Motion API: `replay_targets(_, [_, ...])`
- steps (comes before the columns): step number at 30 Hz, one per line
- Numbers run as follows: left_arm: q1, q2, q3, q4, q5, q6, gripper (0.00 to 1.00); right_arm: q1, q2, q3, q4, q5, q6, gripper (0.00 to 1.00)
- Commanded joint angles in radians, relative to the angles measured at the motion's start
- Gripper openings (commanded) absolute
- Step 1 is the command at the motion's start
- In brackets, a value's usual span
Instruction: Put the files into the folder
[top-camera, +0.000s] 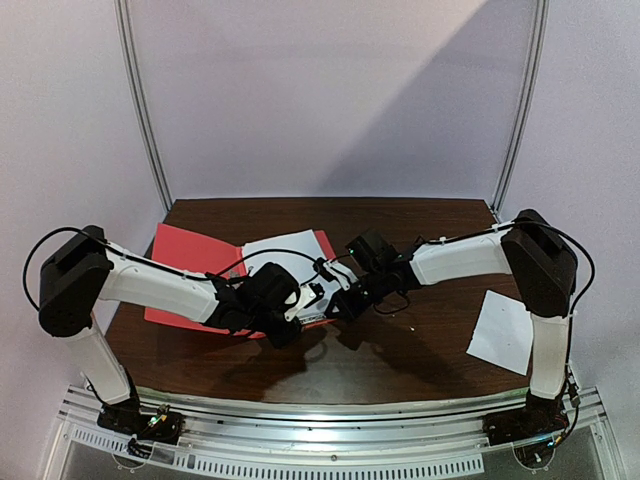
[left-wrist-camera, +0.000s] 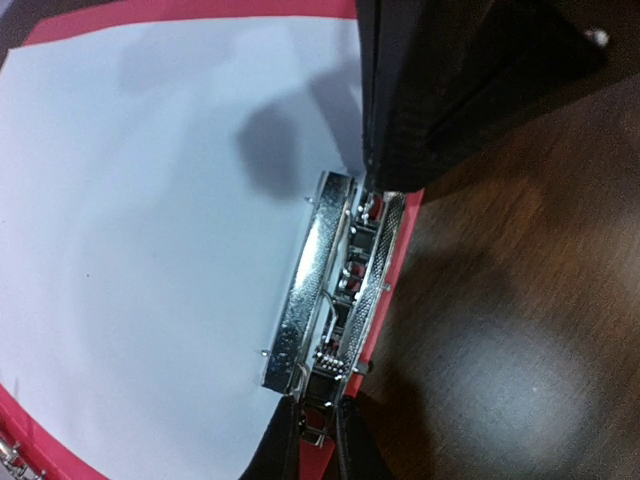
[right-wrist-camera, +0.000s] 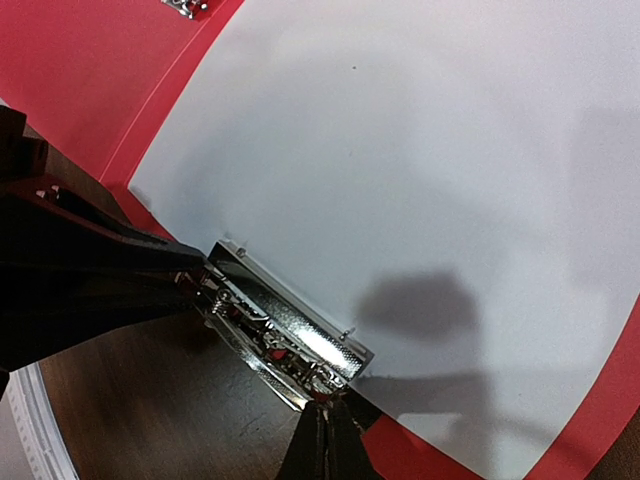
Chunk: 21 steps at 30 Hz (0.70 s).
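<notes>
The red folder lies open on the table's left half. A white sheet lies on its right half, under a metal clip at the folder's near edge. My left gripper is shut on one end of the clip, with the red edge between its fingers. My right gripper is pinched shut on the clip's other end. In the top view both grippers meet at the clip. A second, smaller white sheet lies on the table at the right, apart from both grippers.
A dark wooden table carries everything. The loose sheet lies near its right edge. Another small metal fastener shows on the folder's fold. A metal rail runs along the near edge by the arm bases.
</notes>
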Motion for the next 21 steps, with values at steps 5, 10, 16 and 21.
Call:
replay_targets(5, [-0.006, 0.053, -0.017, -0.033, 0.147, -0.029, 0.0, 0.017, 0.017, -0.048, -0.152, 0.036, 0.023, 0.0])
replay_targets(10, [-0.015, 0.042, -0.015, -0.044, 0.15, -0.03, 0.0, 0.029, -0.012, -0.084, -0.153, 0.048, 0.05, 0.0])
replay_targets(16, [-0.03, 0.025, -0.028, -0.041, 0.156, -0.053, 0.0, 0.041, -0.055, -0.145, -0.126, 0.058, 0.091, 0.0])
replay_targets(21, [-0.042, 0.016, -0.048, -0.03, 0.156, -0.07, 0.0, 0.057, -0.045, -0.189, -0.113, 0.078, 0.111, 0.0])
